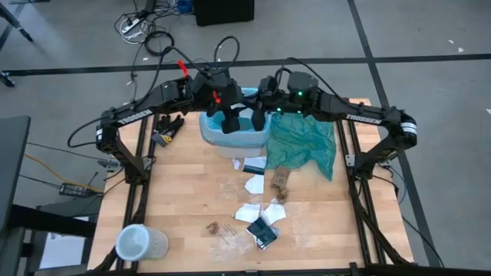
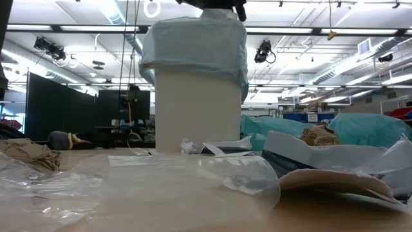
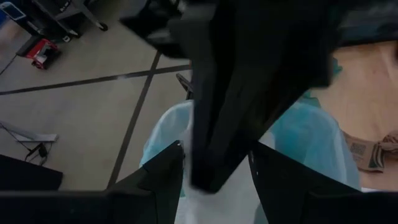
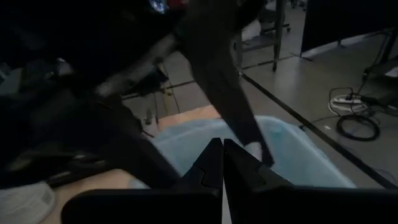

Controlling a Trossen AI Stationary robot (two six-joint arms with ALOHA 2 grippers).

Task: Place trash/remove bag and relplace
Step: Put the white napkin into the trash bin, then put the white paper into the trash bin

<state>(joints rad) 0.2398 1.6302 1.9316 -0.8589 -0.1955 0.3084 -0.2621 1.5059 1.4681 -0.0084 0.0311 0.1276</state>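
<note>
I'm hovering both hands over the bin's mouth: the left hand is partly open, gripping nothing, the right hand is pinched closed, empty. The bag is lining the bin beneath them; the trash is lying on the tabletop, well apart from them.

in the low view the grippers above the bag-lined bin are cut off by the top edge, and a blurred clear plastic sheet fills the lower frame and hides the tabletop behind it. in the left wrist view the right arm crosses the centre as a blurred dark mass, hiding most of the bag. in the high view the brown bits at lower centre are too small to identify.
</note>
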